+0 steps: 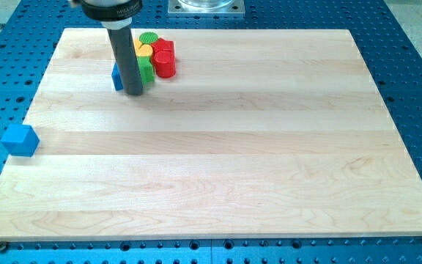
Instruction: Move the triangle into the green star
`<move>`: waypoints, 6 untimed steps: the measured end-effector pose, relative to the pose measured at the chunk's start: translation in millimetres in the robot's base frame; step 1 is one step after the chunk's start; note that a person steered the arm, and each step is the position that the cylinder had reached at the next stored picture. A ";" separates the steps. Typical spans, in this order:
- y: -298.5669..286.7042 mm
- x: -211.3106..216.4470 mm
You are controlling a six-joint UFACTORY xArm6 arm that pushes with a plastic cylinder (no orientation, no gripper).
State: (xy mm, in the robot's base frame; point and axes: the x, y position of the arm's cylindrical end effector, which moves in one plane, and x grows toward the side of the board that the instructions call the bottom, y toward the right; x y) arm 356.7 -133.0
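To push rightward, my tip (133, 92), which grips nothing, should first go round to the left of the blue triangle (116, 76) to seat it against the green star (146, 70).

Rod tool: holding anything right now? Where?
Nothing held. My tip just sits against the blue triangle and green star.

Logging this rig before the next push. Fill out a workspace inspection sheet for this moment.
Surface: wooden board on blue perforated table.
Job's things: blue triangle, mostly hidden behind the rod, beside green block; star shape not discernible.
Clutter: green cylinder, yellow block, red blocks clustered; blue cube at the board's left edge.
Pincer: none fitted; my tip sits against the triangle.
Cables: nothing seen.
Surroundings: metal base plate at the view's top.
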 end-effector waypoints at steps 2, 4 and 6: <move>-68.3 0.8; -80.0 -25.1; -50.3 -22.9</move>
State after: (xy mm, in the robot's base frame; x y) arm 333.8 -183.3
